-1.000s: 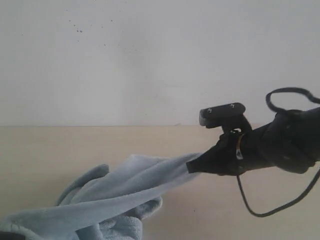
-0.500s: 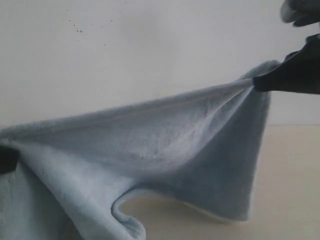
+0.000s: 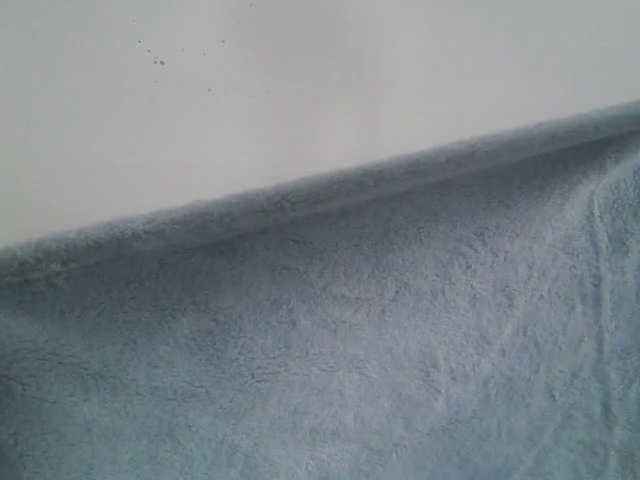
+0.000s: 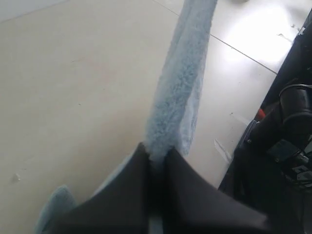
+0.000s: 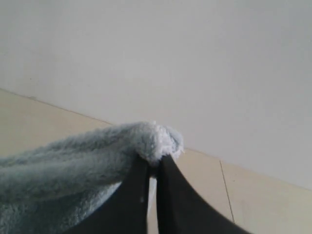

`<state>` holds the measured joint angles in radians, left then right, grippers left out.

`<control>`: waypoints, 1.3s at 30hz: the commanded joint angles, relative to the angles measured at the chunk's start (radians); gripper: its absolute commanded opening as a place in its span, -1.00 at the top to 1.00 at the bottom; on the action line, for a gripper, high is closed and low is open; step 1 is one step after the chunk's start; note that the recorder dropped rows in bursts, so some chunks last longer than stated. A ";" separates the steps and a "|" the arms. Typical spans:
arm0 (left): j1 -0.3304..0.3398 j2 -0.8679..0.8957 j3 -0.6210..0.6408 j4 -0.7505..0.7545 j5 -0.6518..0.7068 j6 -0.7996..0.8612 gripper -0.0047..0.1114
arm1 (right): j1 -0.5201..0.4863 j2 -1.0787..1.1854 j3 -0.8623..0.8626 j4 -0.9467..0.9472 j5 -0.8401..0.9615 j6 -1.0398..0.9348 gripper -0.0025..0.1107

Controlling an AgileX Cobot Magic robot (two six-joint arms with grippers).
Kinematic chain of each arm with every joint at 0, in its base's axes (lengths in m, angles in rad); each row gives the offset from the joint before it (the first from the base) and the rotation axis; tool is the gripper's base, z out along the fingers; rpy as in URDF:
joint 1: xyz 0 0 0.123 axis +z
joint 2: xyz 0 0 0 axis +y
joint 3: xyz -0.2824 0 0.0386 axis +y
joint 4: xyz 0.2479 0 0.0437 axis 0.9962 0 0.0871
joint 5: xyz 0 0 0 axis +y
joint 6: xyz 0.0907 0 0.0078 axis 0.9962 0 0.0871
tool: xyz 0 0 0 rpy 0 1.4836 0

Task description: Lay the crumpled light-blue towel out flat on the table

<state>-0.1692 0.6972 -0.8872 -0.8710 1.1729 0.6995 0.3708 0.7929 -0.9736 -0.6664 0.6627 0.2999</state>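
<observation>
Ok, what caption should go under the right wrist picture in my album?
Right gripper shut on a bunched edge of the fluffy light-blue towel, beige table behind.

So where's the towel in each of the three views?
Exterior view: the towel fills the lower part, its upper edge rising to the right.
Left wrist view: a narrow strip running away from the left pincer, shut on it.
Right wrist view: a bunched corner clamped in the right pincer.
Shared landmark: the white wall, in exterior and right wrist views.
</observation>
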 commanded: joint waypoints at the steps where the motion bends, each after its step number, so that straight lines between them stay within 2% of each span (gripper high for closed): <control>1: 0.002 0.028 -0.007 -0.008 0.006 -0.003 0.85 | -0.001 -0.003 0.003 -0.071 0.013 -0.018 0.93; 7: -0.005 0.036 -0.007 -0.100 0.048 0.024 0.85 | -0.001 -0.031 0.003 -0.107 0.089 -0.014 0.93; 15: -0.005 -0.033 -0.021 -0.105 0.048 -0.001 0.85 | -0.001 -0.159 0.003 -0.107 0.132 -0.030 0.93; 23: -0.005 -0.063 -0.144 -0.074 0.048 -0.078 0.85 | -0.001 -0.203 0.003 -0.079 0.148 -0.073 0.93; 28: -0.005 -0.063 -0.227 -0.073 0.048 -0.080 0.85 | -0.001 -0.211 0.003 -0.079 0.080 -0.073 0.93; 30: -0.005 -0.063 -0.232 -0.020 0.034 -0.092 0.85 | -0.001 -0.205 0.003 -0.079 0.040 -0.073 0.93; 33: -0.003 -0.043 -0.226 0.058 0.011 -0.200 0.85 | -0.001 -0.188 0.003 -0.061 0.058 -0.073 0.93; 36: -0.003 -0.045 -0.224 -0.040 0.048 -0.171 0.85 | -0.001 -0.202 0.003 -0.030 0.092 -0.073 0.93; 39: -0.003 -0.088 -0.229 -0.059 0.048 -0.182 0.85 | -0.001 -0.228 0.003 -0.052 0.075 -0.078 0.93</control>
<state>-0.1711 0.6451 -1.1126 -0.9005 1.2225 0.5319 0.3708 0.5924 -0.9736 -0.6864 0.7347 0.2297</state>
